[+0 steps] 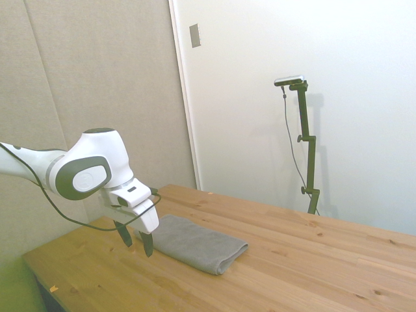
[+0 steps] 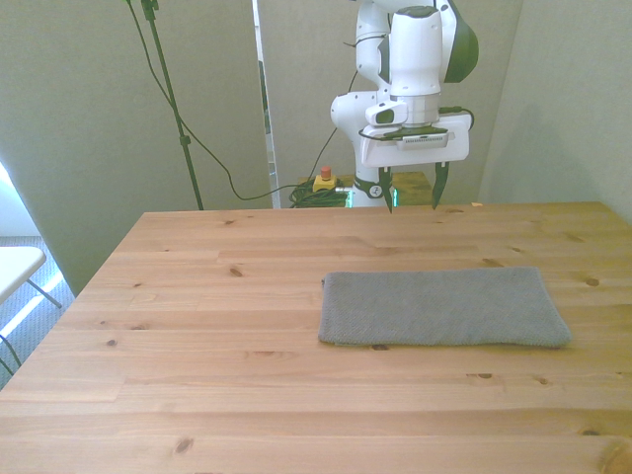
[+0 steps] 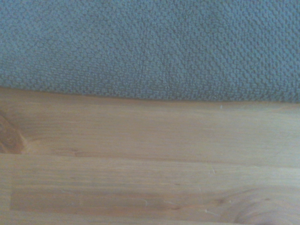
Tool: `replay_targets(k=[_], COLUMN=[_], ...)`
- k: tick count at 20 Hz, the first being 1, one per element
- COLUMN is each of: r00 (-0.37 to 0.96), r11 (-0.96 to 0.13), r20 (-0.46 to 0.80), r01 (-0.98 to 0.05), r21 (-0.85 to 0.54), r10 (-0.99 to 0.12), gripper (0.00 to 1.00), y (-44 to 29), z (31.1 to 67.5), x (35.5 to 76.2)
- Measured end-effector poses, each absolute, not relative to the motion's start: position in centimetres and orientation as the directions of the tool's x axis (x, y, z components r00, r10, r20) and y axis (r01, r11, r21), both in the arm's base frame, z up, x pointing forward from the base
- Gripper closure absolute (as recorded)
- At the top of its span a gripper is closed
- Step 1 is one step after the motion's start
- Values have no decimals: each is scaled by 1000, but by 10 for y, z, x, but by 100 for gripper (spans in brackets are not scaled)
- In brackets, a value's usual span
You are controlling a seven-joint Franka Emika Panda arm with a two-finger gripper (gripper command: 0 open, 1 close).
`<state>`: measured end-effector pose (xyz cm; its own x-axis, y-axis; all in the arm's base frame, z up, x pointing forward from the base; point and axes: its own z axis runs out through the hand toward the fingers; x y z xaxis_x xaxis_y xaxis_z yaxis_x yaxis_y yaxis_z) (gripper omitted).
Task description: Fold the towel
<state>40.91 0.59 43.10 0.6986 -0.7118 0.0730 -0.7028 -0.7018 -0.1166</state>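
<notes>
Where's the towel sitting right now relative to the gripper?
The towel lies flat on the wooden table, toward the front view's right. The open gripper hovers above the table just beyond the towel's far long edge, not touching it.

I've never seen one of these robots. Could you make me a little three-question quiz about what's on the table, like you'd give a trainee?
1. True or false: the pincer is gripping the towel.
2. How does the towel lie on the table? A) crumpled in a heap B) flat, as a long folded rectangle C) hanging over the edge
3. Fill in: the pincer's two fingers are ____, with nothing between them.

Key:
1. False. It hangs clear of the towel, above bare wood by the towel's edge.
2. B
3. open
</notes>
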Motion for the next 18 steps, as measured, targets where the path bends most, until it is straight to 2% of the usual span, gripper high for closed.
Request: replay_targets(k=[5, 10, 14, 18], r00=[676, 646, 640, 652], r11=[-684, -663, -653, -645], r20=[103, 186, 257, 288], r01=[-723, -747, -756, -753], r21=[-98, -45, 47, 132], r10=[-730, -741, -724, -702], gripper=[0, 0, 0, 0], y=[17, 81, 147, 219], z=[433, 438, 417, 399], x=[423, 490, 543, 574])
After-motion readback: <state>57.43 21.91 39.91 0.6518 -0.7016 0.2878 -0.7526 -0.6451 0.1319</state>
